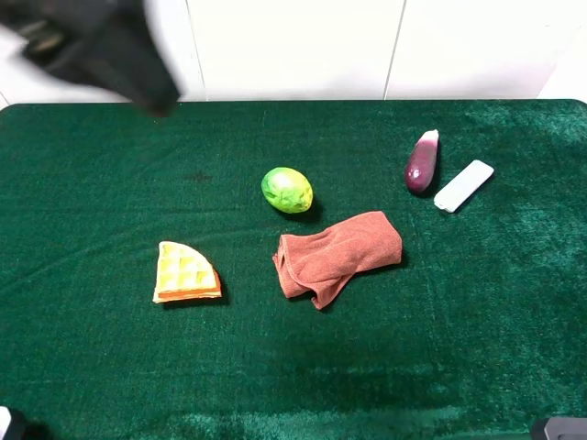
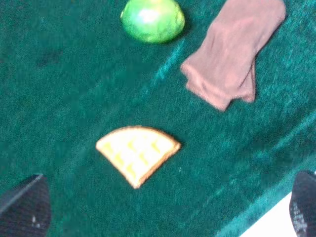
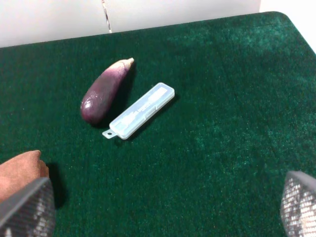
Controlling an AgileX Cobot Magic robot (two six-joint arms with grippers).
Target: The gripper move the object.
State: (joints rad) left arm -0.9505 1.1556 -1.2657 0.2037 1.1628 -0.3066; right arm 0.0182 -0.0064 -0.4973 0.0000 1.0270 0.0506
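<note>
Your task line never says which object to move, so judge by where each arm looks: your left gripper (image 2: 168, 210) hangs above the green table (image 1: 92, 367) with its fingers spread wide and nothing between them, and the waffle wedge (image 2: 138, 153) lies just ahead of the gap, a little off its centre. In the high view the waffle wedge (image 1: 186, 273) lies left of centre, apart from the lime-green ball (image 1: 287, 190) and the rust cloth (image 1: 337, 256), so your left arm looks the nearer one for it. Its pointed tip faces back toward the fingers, the curved crust away. Your right gripper (image 3: 168, 210) is likewise wide apart and empty, looking at the eggplant (image 3: 103, 92) and the clear plastic case (image 3: 139, 110) just beside it, which lie parallel, far over on the right side
</note>
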